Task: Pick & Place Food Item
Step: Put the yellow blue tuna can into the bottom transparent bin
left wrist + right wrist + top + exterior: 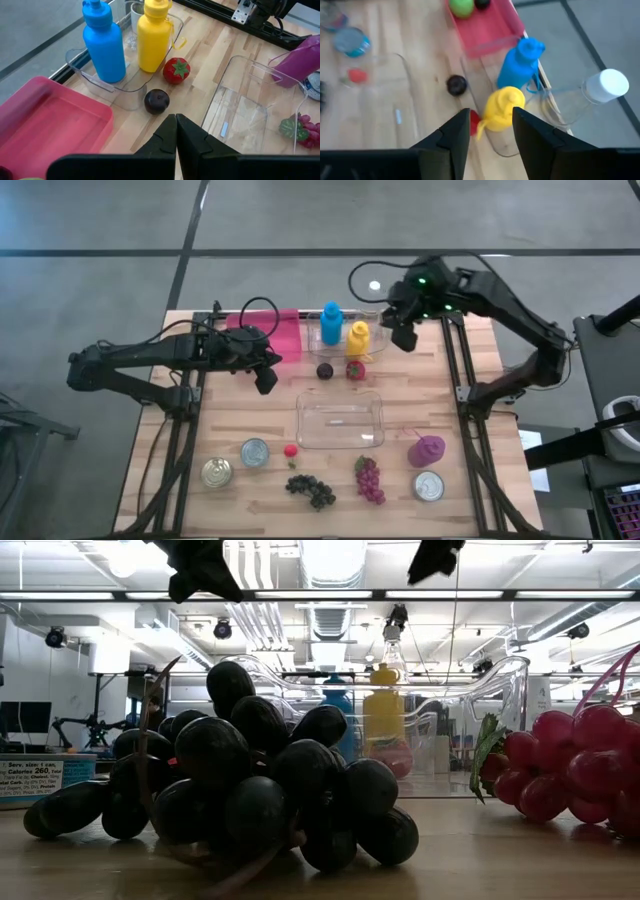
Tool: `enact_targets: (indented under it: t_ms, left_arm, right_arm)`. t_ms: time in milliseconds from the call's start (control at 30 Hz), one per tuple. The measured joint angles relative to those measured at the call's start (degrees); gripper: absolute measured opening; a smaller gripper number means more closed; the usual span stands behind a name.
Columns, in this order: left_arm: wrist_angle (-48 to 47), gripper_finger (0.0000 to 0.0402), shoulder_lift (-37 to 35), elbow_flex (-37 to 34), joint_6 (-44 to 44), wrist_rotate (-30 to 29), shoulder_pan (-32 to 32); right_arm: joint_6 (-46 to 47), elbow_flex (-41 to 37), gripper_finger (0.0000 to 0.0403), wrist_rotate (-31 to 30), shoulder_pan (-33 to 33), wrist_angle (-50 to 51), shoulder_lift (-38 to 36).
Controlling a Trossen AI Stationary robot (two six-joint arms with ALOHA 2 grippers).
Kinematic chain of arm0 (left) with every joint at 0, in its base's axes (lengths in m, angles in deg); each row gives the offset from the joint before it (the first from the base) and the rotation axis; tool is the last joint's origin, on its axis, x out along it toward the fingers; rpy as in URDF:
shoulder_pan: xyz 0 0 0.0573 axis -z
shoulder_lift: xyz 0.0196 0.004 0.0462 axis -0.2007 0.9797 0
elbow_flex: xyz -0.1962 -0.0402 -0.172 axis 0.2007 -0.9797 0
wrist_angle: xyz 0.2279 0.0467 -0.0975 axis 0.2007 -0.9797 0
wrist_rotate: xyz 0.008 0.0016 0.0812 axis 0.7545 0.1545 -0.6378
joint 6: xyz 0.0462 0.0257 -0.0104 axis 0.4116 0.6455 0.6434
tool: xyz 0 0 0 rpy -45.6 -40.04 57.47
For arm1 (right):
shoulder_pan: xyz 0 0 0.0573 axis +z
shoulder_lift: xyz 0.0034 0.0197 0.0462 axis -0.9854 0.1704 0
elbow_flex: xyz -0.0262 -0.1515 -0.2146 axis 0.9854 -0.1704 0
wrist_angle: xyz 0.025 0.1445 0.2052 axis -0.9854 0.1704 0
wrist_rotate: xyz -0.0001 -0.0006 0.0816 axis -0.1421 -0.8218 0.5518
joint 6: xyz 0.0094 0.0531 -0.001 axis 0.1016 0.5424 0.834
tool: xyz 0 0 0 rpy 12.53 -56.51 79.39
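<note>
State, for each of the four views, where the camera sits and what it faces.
High: overhead, facing down; both arms, table.
Low: tabletop level, behind dark grapes; end effectors at top.
Left wrist: shut left end effector, facing yellow bottle.
Right wrist: open right end effector, above it.
Both wrists share the blue bottle.

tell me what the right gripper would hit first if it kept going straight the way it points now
Most likely the yellow bottle: in the right wrist view it sits squarely between the open fingers of the right gripper, with the strawberry just beside it. Depth is hard to judge.
</note>
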Motion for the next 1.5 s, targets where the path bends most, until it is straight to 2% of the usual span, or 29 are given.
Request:
enact_targets:
  t_ms: [367,467,600,1033,1133,1267,1500]
  left_arm:
    - [0.0,0.0006,0.0,0.0,-0.1,0.0,0.0]
    - [0.0,0.0006,0.0,0.0,-0.1,0.0,0.0]
    - [0.0,0.0006,0.0,0.0,-0.1,0.0,0.0]
    - [0.0,0.0006,0.0,0.0,-0.5,0.1,0.0]
    - [-0.1,0.0006,0.0,0.0,-3.6,2.8,0.7]
    - [-1.1,0.0006,0.0,0.0,-8.4,9.1,4.0]
    - [-7.2,0.0006,0.0,-0.8,-19.2,9.5,14.2]
  right_arm:
    - [5.4,0.0,0.0077,0.0,8.5,-0.3,-9.7]
    - [6.8,0.0,0.006,-1.9,10.4,-0.3,-11.1]
    - [6.8,0.0,0.0042,-6.0,13.2,-0.3,-11.8]
    - [6.8,0.0,0.0009,-5.8,18.2,-0.2,-12.5]
    - [7.7,-0.5,0.0008,-5.9,19.0,-0.3,-12.7]
    - [8.5,-2.2,0.0008,-5.9,19.8,-0.4,-13.0]
    - [9.4,-5.8,0.0008,-5.9,19.8,-2.2,-14.2]
